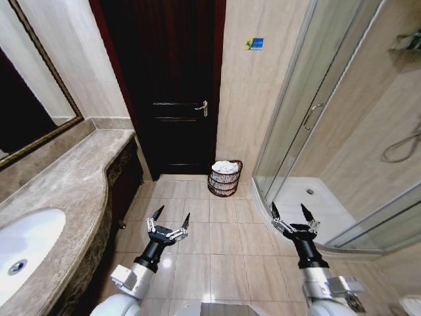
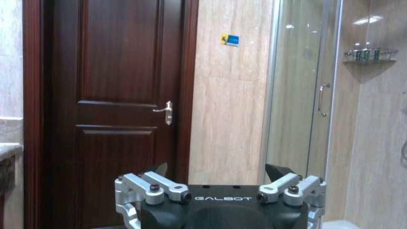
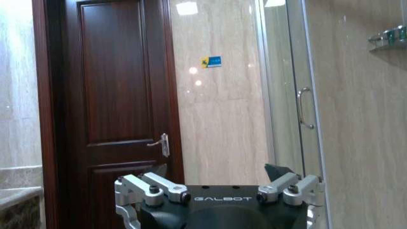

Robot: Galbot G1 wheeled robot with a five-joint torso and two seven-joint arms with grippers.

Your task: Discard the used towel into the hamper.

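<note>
The hamper (image 1: pixel 225 181), a small round dark reddish-brown wire basket, stands on the tiled floor against the wall between the door and the shower. A white towel (image 1: pixel 225 166) lies bunched in its top. My left gripper (image 1: pixel 173 214) hangs open over the floor, short of the hamper and left of it, with nothing between its fingers. My right gripper (image 1: pixel 289 209) is open too, level with the left one and right of the hamper, holding nothing. In the wrist views, each open gripper (image 2: pixel 216 172) (image 3: pixel 216 171) points at the door and wall.
A marble vanity counter (image 1: pixel 72 191) with a white sink (image 1: pixel 26 240) runs along the left. A dark wooden door (image 1: pixel 168 85) is straight ahead. The glass shower enclosure (image 1: pixel 309 131) and its raised curb (image 1: pixel 276 220) take up the right. Tiled floor (image 1: pixel 217 243) lies between.
</note>
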